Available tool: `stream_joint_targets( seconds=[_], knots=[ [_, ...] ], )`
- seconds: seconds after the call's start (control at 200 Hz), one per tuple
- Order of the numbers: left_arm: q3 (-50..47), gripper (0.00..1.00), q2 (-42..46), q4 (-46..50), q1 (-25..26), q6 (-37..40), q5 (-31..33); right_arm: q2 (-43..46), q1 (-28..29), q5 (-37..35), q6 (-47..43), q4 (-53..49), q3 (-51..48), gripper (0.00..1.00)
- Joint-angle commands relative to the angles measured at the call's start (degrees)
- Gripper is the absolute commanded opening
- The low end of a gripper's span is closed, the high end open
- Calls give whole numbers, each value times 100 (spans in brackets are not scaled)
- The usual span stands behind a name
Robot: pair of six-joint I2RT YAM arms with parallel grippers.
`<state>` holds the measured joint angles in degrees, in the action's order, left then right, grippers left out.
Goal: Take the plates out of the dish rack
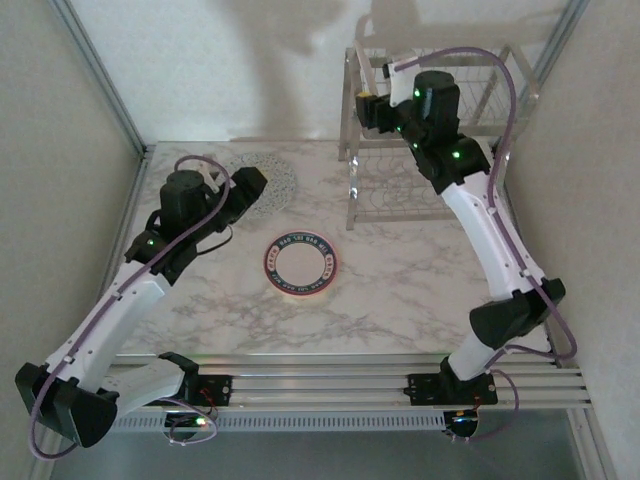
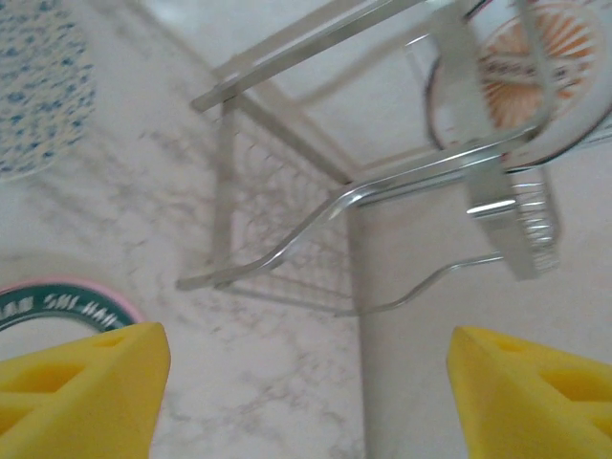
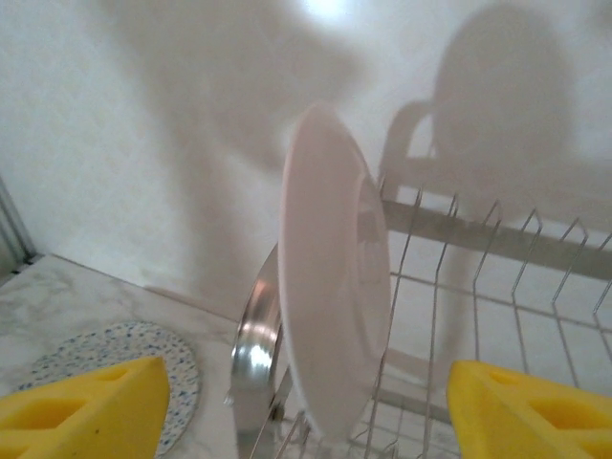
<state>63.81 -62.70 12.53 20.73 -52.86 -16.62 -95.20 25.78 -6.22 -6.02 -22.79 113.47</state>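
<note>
Left fingers (image 2: 86, 392) spread wide; right fingers (image 3: 81, 406) likewise, right arm (image 1: 490, 230) seemingly raised.

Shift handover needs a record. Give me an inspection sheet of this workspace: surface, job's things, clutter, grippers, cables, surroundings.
Surface: marble-pattern table, bare around the plates.
Job's things: dish rack at the far right corner. The pink plate stands upright in its upper basket, and its other side has an orange centre. The speckled plate and teal-ringed plate lie flat on the table.
Clutter: nothing seen.
Grippers: left gripper open, above the table, facing the rack. The right gripper is open, facing the pink plate's edge, not touching it.
Cables: left purple cable looped over its arm; right purple cable arches by the rack.
Surroundings: white walls, metal frame post.
</note>
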Motion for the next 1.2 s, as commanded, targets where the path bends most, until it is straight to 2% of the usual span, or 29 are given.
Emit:
stream_joint_targets(
  seconds=[0.0, 0.28, 0.511, 0.801, 1.196],
  knots=[
    [211, 76, 63, -318, -49, -162, 26, -373, 67, -481, -318, 174, 573, 77],
    [227, 77, 378, -1118, -43, -251, -144, -1376, 82, -795, -397, -240, 1871, 74],
    [387, 78, 594, -1495, -45, -232, -183, -1846, 83, -1161, -490, -491, 2462, 69],
    [448, 79, 662, -1412, -45, -224, -175, -2174, 78, -1467, -637, -597, 2820, 50],
    [474, 79, 696, -1664, -43, -193, -267, -2379, 69, -1577, -682, -561, 2939, 33]
  ],
)
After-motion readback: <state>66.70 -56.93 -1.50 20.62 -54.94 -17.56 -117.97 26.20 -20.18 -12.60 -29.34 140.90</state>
